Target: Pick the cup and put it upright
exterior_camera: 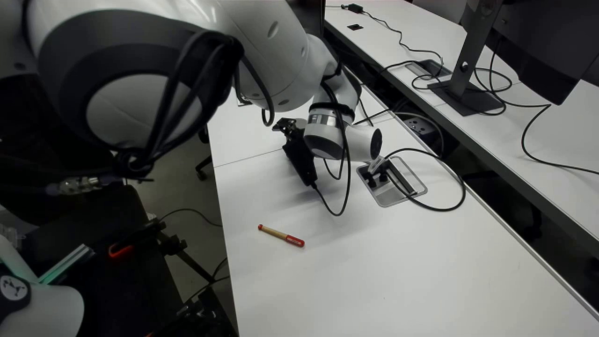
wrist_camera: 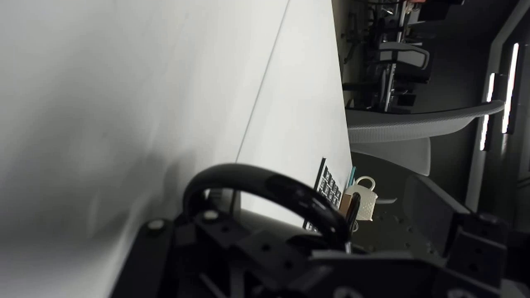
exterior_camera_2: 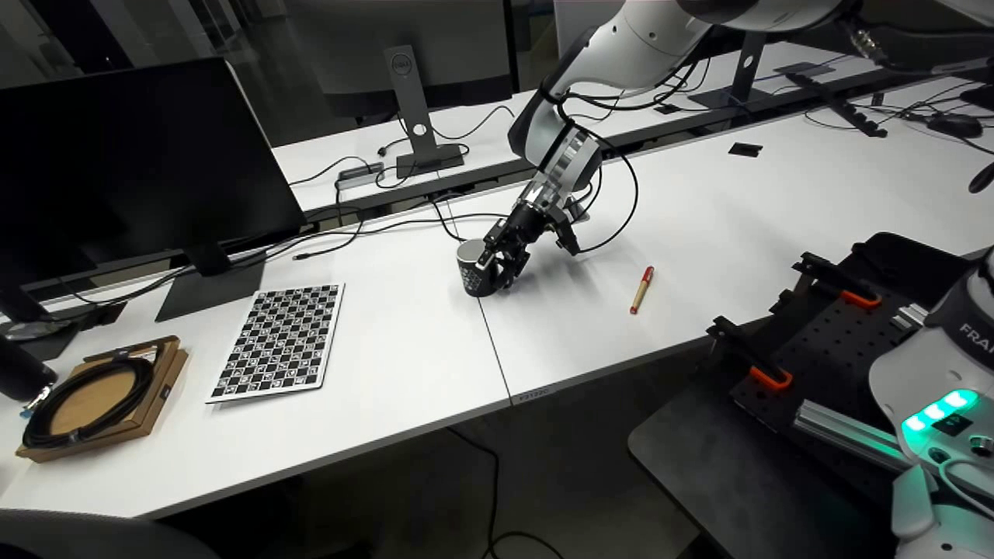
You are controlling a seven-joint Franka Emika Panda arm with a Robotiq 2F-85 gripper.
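The cup [exterior_camera_2: 468, 277] stands on the white table at the seam, dark and patterned with a pale grey flat top. Whether that top is its mouth or base cannot be told. My gripper [exterior_camera_2: 498, 262] is low and almost level at the cup's side, its fingers against or around that side. In the wrist view a glossy black loop [wrist_camera: 248, 173], which looks like the cup's handle, arches over a smooth grey rounded surface by the fingers. In an exterior view the gripper [exterior_camera: 288, 127] and arm mostly hide the cup. The fingers are not closed on it.
A red-tipped pen [exterior_camera_2: 642, 289] lies nearer the table's edge. A checkered board [exterior_camera_2: 283, 341], a cardboard box with a coiled cable [exterior_camera_2: 101, 396] and a monitor [exterior_camera_2: 140, 163] stand farther along. A metal cable box [exterior_camera: 393, 180] with looping wires sits beneath the arm.
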